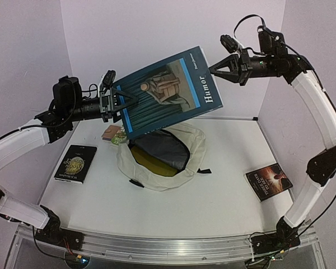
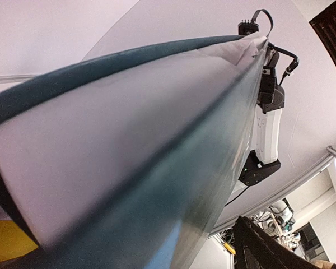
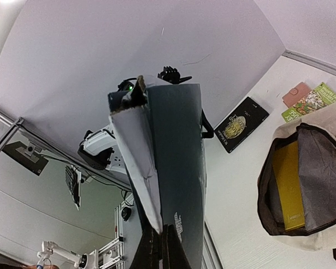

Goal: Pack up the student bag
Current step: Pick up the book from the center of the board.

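A large teal book titled "Humor" hangs tilted in the air above the bag. My left gripper is open around its left edge. My right gripper is shut on its upper right corner. The student bag, cream fabric with a grey lining, lies open on the table under the book. A yellow book lies inside it. In the right wrist view the teal book is pinched edge-on between my fingers, with the bag and yellow book at the right. The book fills the left wrist view.
A black book with a gold emblem lies at the left of the table. A dark book lies at the right. A small pink item and a green booklet lie behind the bag. White walls enclose the table.
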Controlling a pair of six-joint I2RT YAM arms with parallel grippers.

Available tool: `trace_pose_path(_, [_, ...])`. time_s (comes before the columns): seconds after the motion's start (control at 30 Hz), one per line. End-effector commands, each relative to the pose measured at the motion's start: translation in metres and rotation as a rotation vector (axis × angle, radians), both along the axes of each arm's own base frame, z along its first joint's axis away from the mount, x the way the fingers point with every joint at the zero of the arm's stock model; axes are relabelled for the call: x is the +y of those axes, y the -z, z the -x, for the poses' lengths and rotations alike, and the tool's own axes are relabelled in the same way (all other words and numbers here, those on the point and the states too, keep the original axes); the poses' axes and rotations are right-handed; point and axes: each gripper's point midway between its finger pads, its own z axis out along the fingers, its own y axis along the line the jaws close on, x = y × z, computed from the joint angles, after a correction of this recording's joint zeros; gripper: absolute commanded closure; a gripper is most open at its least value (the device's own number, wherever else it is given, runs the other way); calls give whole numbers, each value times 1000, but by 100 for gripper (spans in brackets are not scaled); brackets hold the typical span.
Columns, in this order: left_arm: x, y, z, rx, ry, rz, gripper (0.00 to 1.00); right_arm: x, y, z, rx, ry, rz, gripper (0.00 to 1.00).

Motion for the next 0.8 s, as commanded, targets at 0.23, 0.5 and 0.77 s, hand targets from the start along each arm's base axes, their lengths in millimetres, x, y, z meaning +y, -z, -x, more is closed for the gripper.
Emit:
trace_pose_path(0.23, [18,-40,26,-63,0,129,47,-11,13,-33,70,11,-34,100])
trace_pose_path(0.5, [24,-55,30,-66,-19,180,80,-7,36,-55,119,54,-3,74])
trace_pose_path(0.77, [38,-44,16,17,-161,173,100,-26,74,-110,49,320,169,19])
